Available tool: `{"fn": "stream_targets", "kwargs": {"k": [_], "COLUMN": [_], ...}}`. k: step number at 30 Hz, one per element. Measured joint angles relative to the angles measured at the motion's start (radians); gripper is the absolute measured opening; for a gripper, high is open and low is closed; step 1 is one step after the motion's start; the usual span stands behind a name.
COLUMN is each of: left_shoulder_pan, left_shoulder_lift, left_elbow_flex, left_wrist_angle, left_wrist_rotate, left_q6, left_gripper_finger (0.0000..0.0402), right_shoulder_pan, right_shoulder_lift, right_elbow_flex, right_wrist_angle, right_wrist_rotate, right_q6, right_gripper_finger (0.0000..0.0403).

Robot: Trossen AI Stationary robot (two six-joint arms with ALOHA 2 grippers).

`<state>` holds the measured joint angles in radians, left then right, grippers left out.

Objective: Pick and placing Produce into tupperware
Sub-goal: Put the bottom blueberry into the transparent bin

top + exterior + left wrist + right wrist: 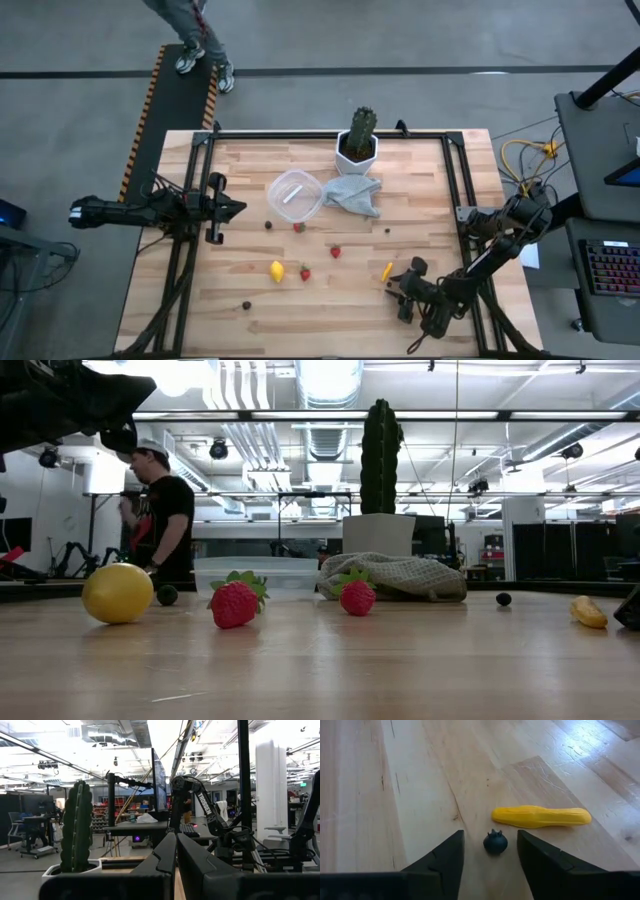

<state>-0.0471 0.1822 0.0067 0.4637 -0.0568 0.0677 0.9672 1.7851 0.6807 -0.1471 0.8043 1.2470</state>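
My right gripper (490, 836) stands open near the table's front right, tipped down at the wood. A small dark round berry (495, 843) sits on the table between its two fingers, with a gap on each side. Just beyond the berry lies a long yellow piece (541, 816), also seen in the high view (387, 271). The clear round tupperware (295, 195) stands at the table's middle back. A lemon (277, 270) and strawberries (305, 272) (335, 251) lie on the wood between them. My left gripper (240, 207) waits shut at the left edge.
A cactus in a white pot (358, 140) stands at the far edge, with a pale cloth (355, 193) bunched in front of it beside the tupperware. Small dark pieces (269, 225) (246, 305) lie scattered. A person (160, 520) stands beyond the table.
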Motion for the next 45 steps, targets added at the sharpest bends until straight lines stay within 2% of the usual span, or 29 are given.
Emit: {"fn": "stream_targets", "kwargs": {"k": [20,45], "left_shoulder_pan": [0.000,0.000], "left_shoulder_lift": [-0.001,0.000], "left_elbow_flex": [0.000,0.000], "left_wrist_angle": [0.000,0.000], "left_wrist_rotate": [0.000,0.000], "left_q6": [0.000,0.000], "left_gripper_finger": [0.0000,0.0000], "right_shoulder_pan": [0.000,0.002], "right_shoulder_lift": [-0.002,-0.044], "right_elbow_flex": [0.001,0.000], "right_wrist_angle": [-0.007,-0.015], "right_wrist_rotate": [-0.034,-0.041], "right_q6": [-0.017,-0.052], "right_gripper_finger": [0.0051,0.0044]}}
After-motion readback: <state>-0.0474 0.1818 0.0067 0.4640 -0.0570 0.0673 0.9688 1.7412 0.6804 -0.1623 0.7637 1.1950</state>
